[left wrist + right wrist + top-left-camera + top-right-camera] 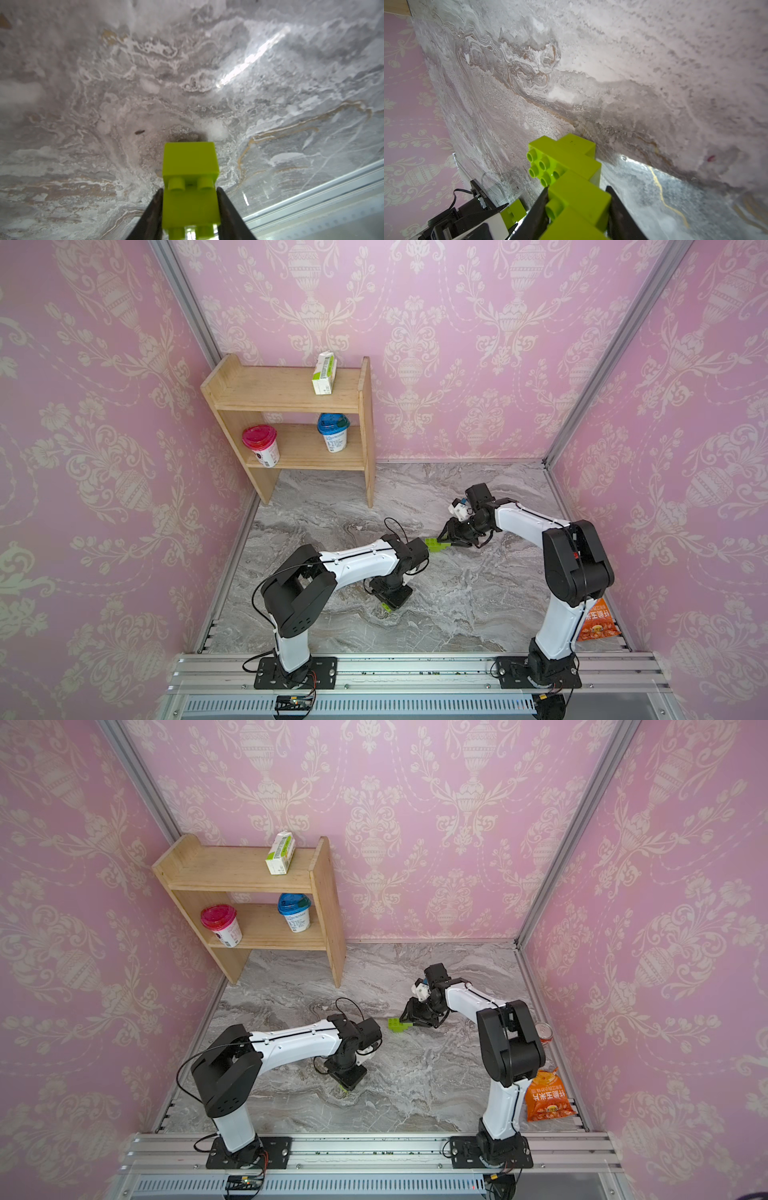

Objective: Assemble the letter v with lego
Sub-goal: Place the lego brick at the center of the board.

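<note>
On my right wrist feed the right arm's fingers [536,212] are clamped on the near brick of the stepped lime-green lego assembly [566,162], its studs facing sideways. In both top views the assembly [436,545] [400,1024] sits just right of frame centre, low over the marbled bench [457,605]. The left arm's fingers [152,216] stand either side of a two-brick lime-green stack [191,166], its far end down at the bench. From above the stack [387,606] shows only as a green sliver under the wrist, just below frame centre. Those fingers lie close against the brick, but I cannot tell whether they grip it or merely flank it. The two lego pieces are apart. The wooden shelf [291,393] stands at upper left, well away.
</note>
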Available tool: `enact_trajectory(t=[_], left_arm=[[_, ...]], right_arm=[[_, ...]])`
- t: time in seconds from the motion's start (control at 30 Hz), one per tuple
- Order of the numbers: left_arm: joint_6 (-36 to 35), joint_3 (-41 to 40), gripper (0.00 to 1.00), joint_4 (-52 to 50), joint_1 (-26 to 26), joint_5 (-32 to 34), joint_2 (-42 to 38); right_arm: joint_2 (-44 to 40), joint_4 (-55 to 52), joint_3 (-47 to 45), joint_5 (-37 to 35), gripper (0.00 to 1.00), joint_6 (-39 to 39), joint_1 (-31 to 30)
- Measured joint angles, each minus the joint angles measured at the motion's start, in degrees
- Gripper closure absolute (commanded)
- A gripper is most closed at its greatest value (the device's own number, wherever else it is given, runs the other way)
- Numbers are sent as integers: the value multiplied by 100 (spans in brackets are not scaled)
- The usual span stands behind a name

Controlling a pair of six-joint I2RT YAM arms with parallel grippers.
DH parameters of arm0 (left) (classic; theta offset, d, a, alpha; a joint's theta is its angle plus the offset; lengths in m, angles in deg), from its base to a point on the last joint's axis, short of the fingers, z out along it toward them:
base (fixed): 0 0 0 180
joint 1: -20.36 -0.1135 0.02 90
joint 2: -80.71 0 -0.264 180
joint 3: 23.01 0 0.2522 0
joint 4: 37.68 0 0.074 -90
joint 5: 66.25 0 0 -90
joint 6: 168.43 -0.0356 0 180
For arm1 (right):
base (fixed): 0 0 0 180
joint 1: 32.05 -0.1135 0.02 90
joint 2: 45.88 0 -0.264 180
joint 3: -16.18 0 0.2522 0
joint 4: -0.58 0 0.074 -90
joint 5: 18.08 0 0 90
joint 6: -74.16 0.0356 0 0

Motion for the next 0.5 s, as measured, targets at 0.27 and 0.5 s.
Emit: enact_trajectory(t=[0.27, 0.5], left_arm=[[-24, 33, 13, 31, 0, 26, -26], [205, -699, 18, 955, 0, 31, -918]], right_arm=[[0, -2, 0, 0, 57, -2, 2], [0, -61, 0, -2, 57, -7, 2]])
